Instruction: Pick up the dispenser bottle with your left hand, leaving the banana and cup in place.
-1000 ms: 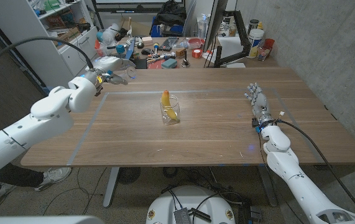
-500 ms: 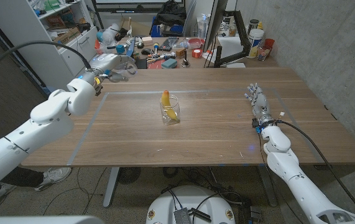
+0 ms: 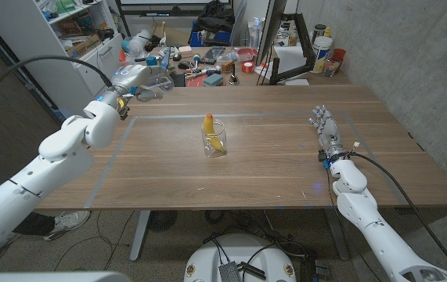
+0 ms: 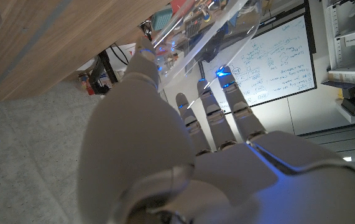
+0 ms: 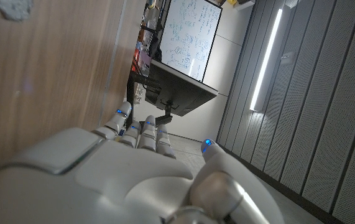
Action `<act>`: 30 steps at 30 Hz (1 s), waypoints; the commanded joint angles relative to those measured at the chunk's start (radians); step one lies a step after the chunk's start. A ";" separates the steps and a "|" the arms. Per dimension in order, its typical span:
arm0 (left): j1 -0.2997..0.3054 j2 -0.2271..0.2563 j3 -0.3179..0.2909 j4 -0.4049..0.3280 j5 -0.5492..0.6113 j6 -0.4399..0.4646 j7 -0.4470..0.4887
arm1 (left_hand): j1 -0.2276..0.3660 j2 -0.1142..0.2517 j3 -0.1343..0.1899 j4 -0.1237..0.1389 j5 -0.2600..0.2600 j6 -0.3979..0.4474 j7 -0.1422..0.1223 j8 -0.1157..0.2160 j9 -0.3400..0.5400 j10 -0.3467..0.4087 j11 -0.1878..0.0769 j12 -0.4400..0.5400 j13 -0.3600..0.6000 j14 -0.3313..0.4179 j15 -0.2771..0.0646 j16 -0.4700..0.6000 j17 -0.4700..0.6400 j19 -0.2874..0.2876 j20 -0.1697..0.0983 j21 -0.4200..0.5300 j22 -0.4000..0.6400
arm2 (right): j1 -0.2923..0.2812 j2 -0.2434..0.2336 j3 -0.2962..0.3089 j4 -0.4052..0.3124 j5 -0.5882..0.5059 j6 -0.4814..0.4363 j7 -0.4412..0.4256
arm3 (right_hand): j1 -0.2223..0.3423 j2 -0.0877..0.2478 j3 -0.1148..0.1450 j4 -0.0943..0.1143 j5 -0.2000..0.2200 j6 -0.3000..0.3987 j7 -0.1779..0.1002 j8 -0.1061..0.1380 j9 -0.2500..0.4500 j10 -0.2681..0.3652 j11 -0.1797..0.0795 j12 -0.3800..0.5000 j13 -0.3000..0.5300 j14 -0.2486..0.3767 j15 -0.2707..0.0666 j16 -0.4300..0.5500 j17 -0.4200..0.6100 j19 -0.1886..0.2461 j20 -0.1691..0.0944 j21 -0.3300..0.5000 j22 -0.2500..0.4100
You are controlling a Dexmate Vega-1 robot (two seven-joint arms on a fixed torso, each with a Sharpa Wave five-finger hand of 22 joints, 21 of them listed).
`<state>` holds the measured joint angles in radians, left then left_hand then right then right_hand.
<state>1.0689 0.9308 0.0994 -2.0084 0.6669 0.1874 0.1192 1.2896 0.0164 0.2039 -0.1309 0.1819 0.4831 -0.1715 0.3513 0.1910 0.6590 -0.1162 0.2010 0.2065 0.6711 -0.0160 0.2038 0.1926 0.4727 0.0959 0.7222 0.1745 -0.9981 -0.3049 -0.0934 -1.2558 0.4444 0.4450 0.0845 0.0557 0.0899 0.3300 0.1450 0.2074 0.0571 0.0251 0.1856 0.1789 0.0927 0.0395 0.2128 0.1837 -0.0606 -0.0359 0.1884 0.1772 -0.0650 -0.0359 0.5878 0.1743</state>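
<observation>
Yellow banana (image 3: 215, 138), clear cup (image 3: 214, 143)

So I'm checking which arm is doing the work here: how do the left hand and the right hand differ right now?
The left hand is raised at the table's far left edge and holds a clear bottle; the right hand holds nothing. The left arm stretches far forward, while the right hand stays above the table near its right side, fingers pointing away from the robot. Both are pale, many-fingered hands, well apart from the cup with the banana.

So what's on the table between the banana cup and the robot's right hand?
Nothing. In the head view, bare wood runs from the cup holding the banana to the right hand.
</observation>
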 commanded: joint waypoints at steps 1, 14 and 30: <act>0.020 -0.069 -0.043 0.003 0.033 -0.047 0.023 | -0.024 0.082 0.030 0.021 0.010 0.269 0.016 0.004 0.000 0.130 -0.085 0.009 0.003 0.055 -0.214 0.004 0.004 0.154 -0.263 0.008 0.009 | -0.009 -0.002 0.006 -0.007 0.006 0.009 0.004 | 0.002 0.067 -0.005 -0.001 0.006 0.008 0.003 0.004 0.005 0.006 -0.002 -0.001 0.001 0.003 -0.011 -0.001 -0.001 0.000 -0.100 -0.002 0.004; 0.034 -0.113 -0.069 0.002 0.051 -0.082 0.036 | -0.028 0.081 0.031 0.020 0.010 0.277 0.016 0.000 0.000 0.134 -0.085 0.007 0.003 0.059 -0.214 0.003 0.003 0.154 -0.264 0.010 0.009 | -0.019 0.004 0.007 -0.019 0.011 0.020 0.007 | 0.002 0.067 -0.006 -0.001 0.006 0.008 0.004 0.004 0.005 0.009 0.000 0.000 0.001 0.003 -0.012 -0.001 -0.001 0.001 -0.100 -0.005 0.004; 0.040 -0.125 -0.064 -0.001 0.066 -0.120 0.033 | -0.031 0.080 0.033 0.020 0.010 0.280 0.016 -0.006 0.000 0.137 -0.085 0.005 0.003 0.062 -0.214 0.002 0.003 0.152 -0.266 0.012 0.009 | -0.092 0.016 0.022 -0.056 0.012 0.067 -0.011 | 0.003 0.067 -0.006 -0.001 0.007 0.009 0.005 0.005 0.005 0.010 0.000 0.000 0.001 0.003 -0.011 -0.001 -0.001 0.002 -0.098 -0.010 0.005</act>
<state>1.0994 0.8102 0.0360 -2.0017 0.7224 0.0981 0.1527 1.2896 0.0164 0.2067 -0.1336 0.1870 0.4869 -0.1679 0.3432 0.1911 0.6591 -0.1161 0.2033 0.2073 0.6710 -0.0161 0.2024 0.1933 0.4727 0.0959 0.7294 0.1746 -1.0311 -0.2982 -0.0833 -1.2708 0.4581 0.4797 0.0952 0.0557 0.0898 0.3300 0.1449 0.2074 0.0571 0.0250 0.1856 0.1789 0.0927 0.0395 0.2128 0.1837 -0.0607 -0.0359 0.1885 0.1772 -0.0651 -0.0358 0.5805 0.1743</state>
